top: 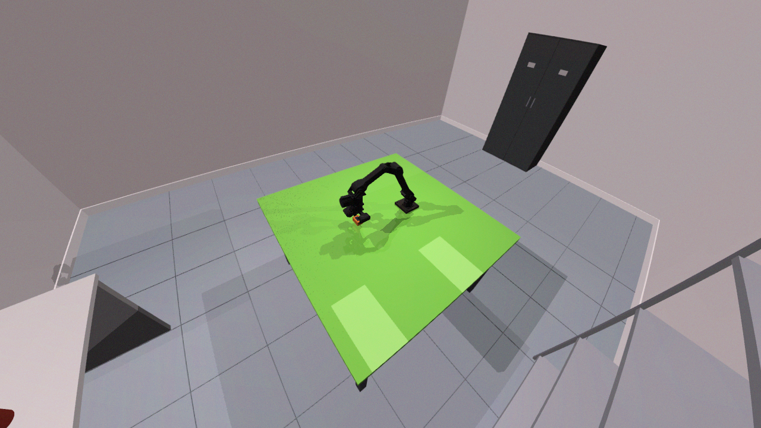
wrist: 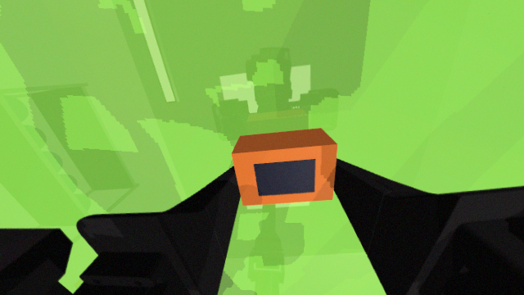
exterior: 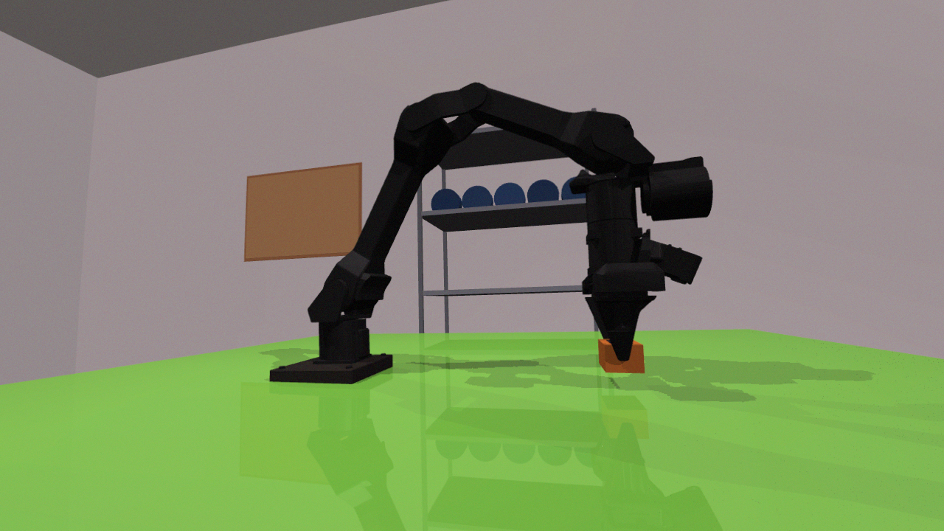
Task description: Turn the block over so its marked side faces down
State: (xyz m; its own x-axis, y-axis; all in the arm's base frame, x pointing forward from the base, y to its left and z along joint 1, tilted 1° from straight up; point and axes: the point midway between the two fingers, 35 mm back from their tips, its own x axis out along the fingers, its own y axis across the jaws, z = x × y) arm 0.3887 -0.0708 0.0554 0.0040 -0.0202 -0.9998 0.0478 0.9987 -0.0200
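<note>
The orange block (top: pixel 356 220) (exterior: pixel 636 360) (wrist: pixel 246 177) is held between the two black fingers of my gripper (exterior: pixel 622 354) (wrist: pixel 282 166). The gripper points straight down and is shut on the block's two opposite sides. The marked side, with a dark navy rectangle (wrist: pixel 285 178), faces up toward the wrist camera. In the exterior view the block hangs a little above the green table (top: pixel 298 223) (exterior: pixel 164 422), with a gap between it and its reflection. Its underside is hidden.
The arm's base (top: pixel 406 205) (exterior: pixel 330 368) stands on the table. A shelf rack (exterior: pixel 501 291) with several blue balls stands behind the table. A dark cabinet (top: pixel 543 101) stands by the far wall. Shadows and reflections of the arm lie on the tabletop.
</note>
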